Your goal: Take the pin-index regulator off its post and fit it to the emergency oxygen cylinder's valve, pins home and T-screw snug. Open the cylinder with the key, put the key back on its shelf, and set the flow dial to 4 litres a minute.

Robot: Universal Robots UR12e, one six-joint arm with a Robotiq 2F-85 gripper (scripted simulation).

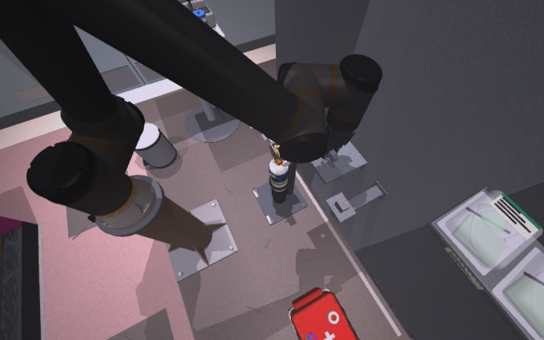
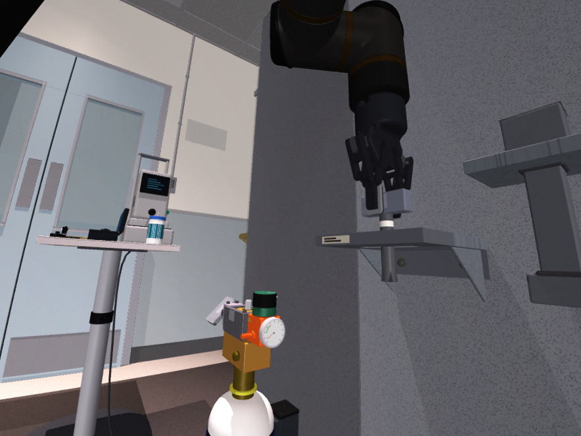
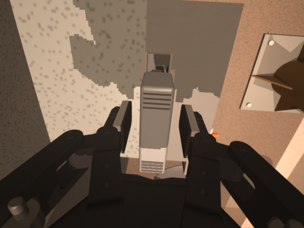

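The key's shaft (image 2: pixel 388 256) passes down through the grey wall shelf (image 2: pixel 400 238) and is partly hidden by it, while its grey ribbed handle (image 3: pixel 155 116) stands above the shelf between the fingers of my open gripper (image 3: pixel 155 126), which holds nothing. The gripper (image 2: pixel 388 191) hangs straight over the shelf, and in the side camera the arm covers most of it (image 1: pixel 333 152). The regulator (image 2: pixel 254 322), with orange body, white gauge and dark green dial, sits on the brass valve of the white-shouldered oxygen cylinder (image 2: pixel 241 414), which stands on a floor plate (image 1: pixel 279 180) left of the shelf.
Behind the shelf rises a grey wall. A second, higher bracket (image 2: pixel 533 164) juts out to the right. A rolling stand (image 2: pixel 106 242) with a monitor is left of the cylinder. A red bag (image 1: pixel 323 316) and the arm's base plate (image 1: pixel 204 240) lie on the floor.
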